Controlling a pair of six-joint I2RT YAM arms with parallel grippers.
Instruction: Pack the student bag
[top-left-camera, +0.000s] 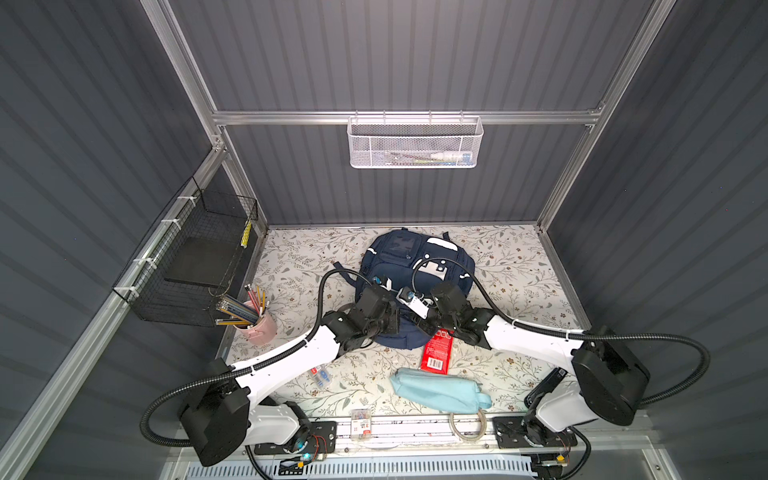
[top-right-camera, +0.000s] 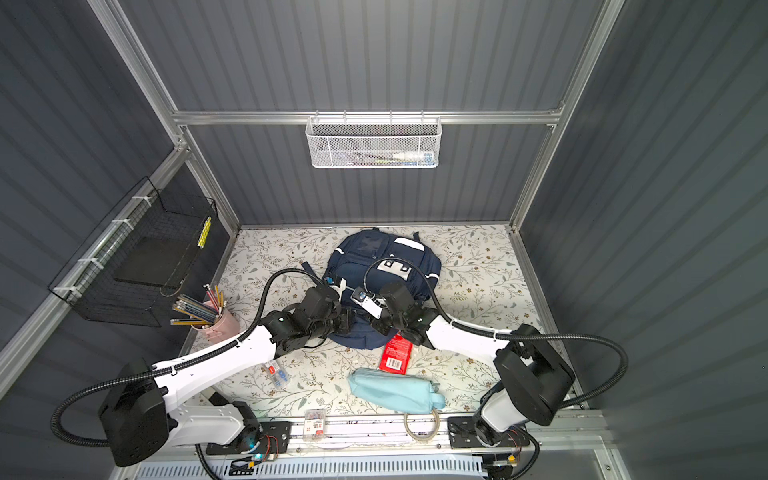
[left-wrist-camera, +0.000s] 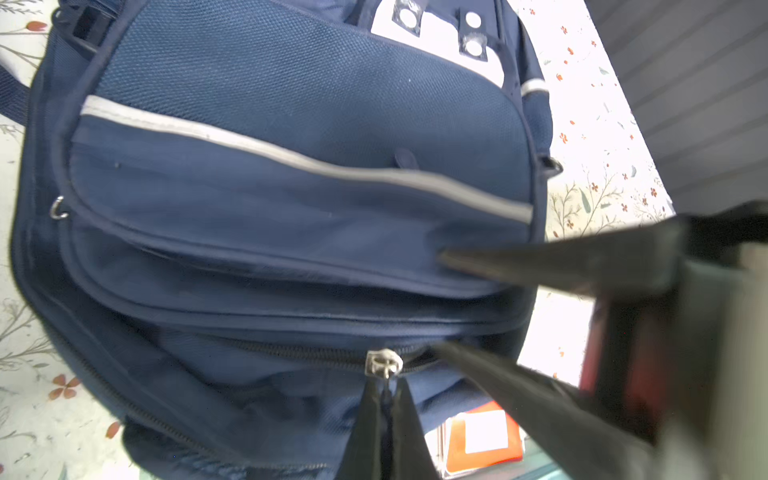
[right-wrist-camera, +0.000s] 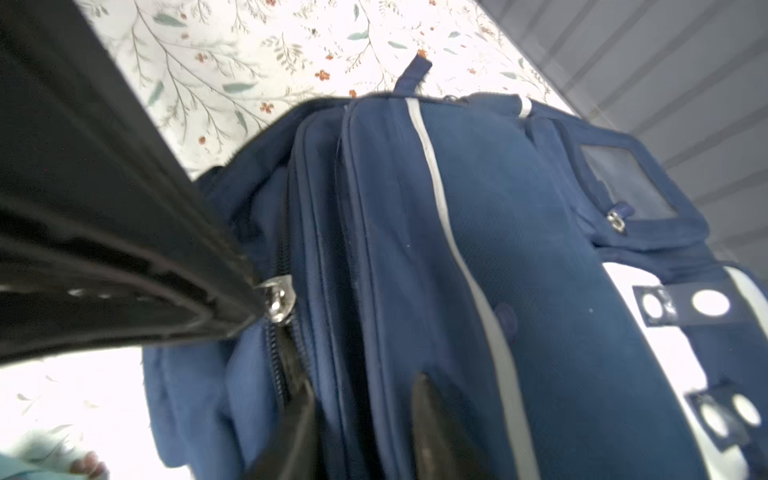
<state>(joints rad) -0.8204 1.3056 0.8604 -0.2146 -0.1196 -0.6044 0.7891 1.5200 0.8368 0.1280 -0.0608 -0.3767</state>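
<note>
**Left arm** and **right arm**: glossy white link shells, boxy black joint housings, black corrugated cable conduits bound with white ties. Black base plates bear screws and red wiring. The left hand and right hand taper into slim black fingers.

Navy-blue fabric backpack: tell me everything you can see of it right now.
The navy-blue fabric backpack lies flat, front up, at the back middle of the floral tabletop. Woven cloth with white stripes, a white patch bearing two button tabs, stacked front pockets and a clear window pocket. The left gripper is shut on its silver zip pull; the right gripper straddles the front layers, jaws apart, grip unclear.
</note>
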